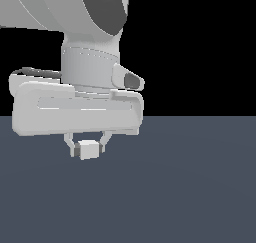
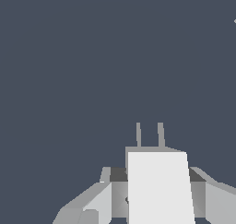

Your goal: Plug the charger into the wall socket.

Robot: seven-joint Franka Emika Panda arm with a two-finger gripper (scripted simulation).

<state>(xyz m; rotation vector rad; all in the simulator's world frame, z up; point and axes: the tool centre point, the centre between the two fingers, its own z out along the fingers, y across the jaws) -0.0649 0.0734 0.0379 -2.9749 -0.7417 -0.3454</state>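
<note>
The big pale arm (image 1: 75, 52) is filling the upper part of the exterior view, hanging over the dark grey counter (image 1: 190, 187). Beneath it the gripper (image 1: 88, 148) is clenching the charger (image 1: 88, 149), jaws pressing on its two sides, lifted clear of the counter. In the wrist view the charger's (image 2: 159, 186) two prongs (image 2: 150, 134) are pointing straight away from the jaws. The wall socket is barely showing, just a pale sliver at the right edge of the wrist view.
</note>
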